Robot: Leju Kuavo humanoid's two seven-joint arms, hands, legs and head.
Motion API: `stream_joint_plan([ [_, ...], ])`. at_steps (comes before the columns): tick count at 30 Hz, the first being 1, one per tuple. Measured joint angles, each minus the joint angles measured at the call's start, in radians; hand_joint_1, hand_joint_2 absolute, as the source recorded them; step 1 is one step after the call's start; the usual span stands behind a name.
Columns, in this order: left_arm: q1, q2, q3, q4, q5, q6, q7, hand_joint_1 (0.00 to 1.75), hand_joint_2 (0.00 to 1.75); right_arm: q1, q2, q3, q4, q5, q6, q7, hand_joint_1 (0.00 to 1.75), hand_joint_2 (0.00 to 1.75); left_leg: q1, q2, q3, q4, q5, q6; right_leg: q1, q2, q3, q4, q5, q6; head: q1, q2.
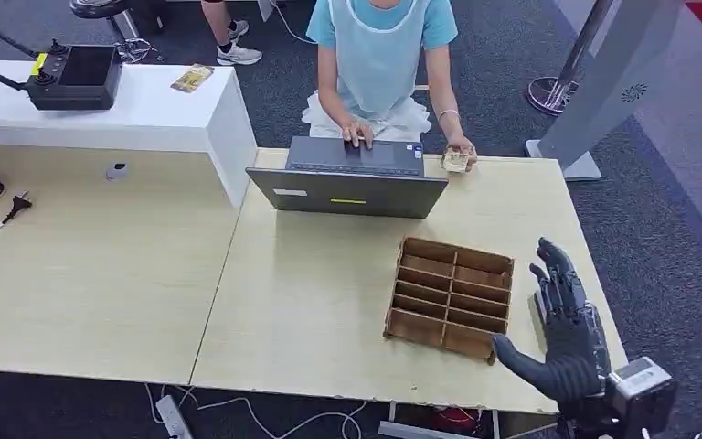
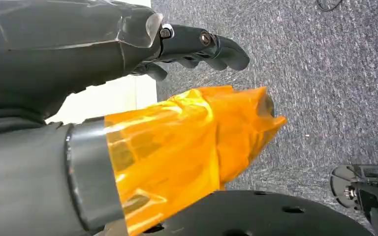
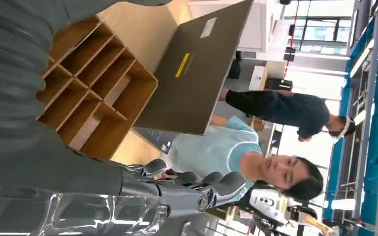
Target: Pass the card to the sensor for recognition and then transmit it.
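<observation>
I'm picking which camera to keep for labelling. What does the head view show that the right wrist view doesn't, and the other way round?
Head view alone: the white counter with a black controller, and the person's hand holding a small object. Right wrist view alone: a second person in dark clothes behind. Both: the wooden divider box, the laptop, the seated person, the right robot hand.

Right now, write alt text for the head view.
The right robot hand hangs open beside a wooden divider tray on a light table. Across it, a person types on a laptop while holding a small card-like item.
</observation>
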Motion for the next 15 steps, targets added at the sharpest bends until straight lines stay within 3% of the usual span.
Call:
stream_joint_plan([
  [15,0.0,0.0,0.0,0.0,-0.002,-0.002,-0.003,0.0,0.0,0.001,0.013,0.008,0.012,0.018,-0.054,-0.002,0.0,1.75,0.0,0.0,0.0,0.0,0.0,0.0,0.0,0.0,0.0,0.0,0.0,0.0,0.0,0.0],
])
